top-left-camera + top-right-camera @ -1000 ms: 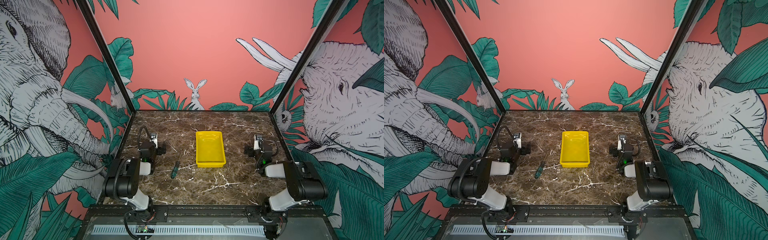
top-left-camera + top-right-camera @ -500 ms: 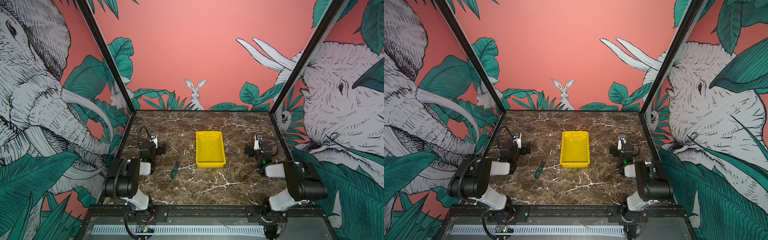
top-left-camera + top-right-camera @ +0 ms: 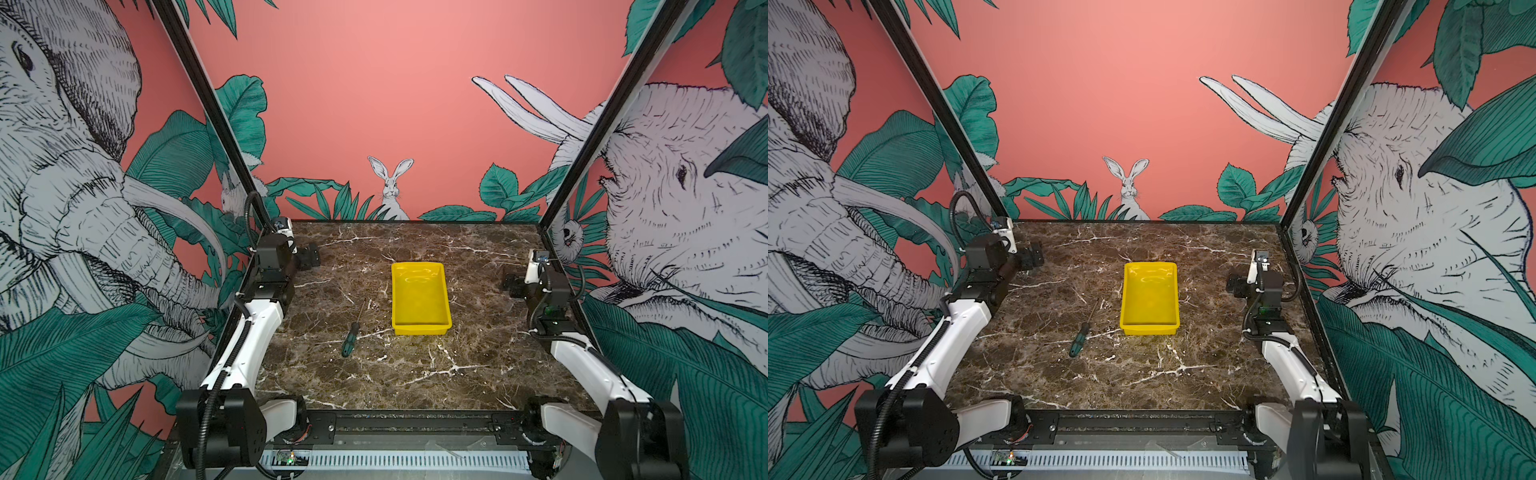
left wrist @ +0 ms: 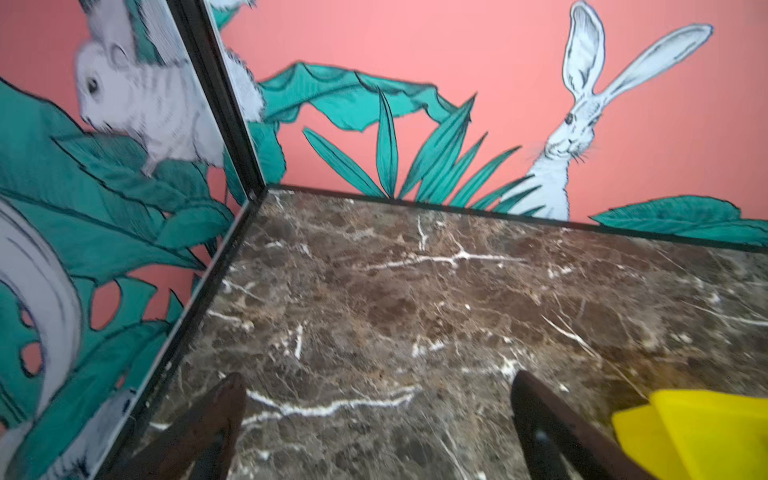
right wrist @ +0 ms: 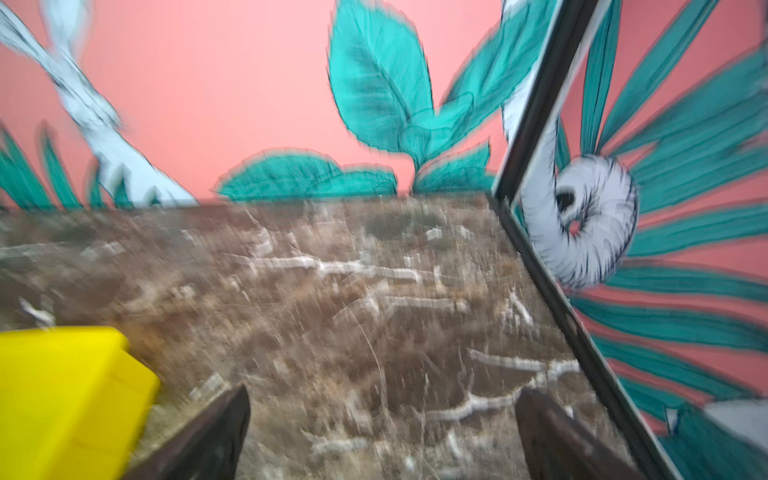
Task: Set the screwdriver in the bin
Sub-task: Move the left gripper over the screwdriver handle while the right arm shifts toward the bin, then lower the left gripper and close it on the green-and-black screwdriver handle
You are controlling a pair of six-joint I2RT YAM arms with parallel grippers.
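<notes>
Nearest you, at the front edge of the counter, both arm bases sit at the corners, the left arm running up along the left wall and the right arm along the right wall. Next back, the screwdriver lies flat on the marble, left of centre. Its green-and-black handle is toward you and its thin shaft points away and slightly right, and it reads the same in both top views. It's outside the bin, near the bin's near-left corner with a gap of bare counter between, and well apart from both hands. The bin is yellow and shallow, roughly mid-counter, long side running away from you, with glare on its glossy floor. Your right hand is by the right wall, about level with the bin's middle and clear of it. The right wrist view is blurred, but its fingers stand wide apart with only marble between them, so it's open and empty. Farther back, your left hand is by the left wall, about level with the bin's far end. The left wrist view shows its fingers spread wide over marble, so it's open too and gripping nothing. Last comes the pink back wall with the rabbit.
</notes>
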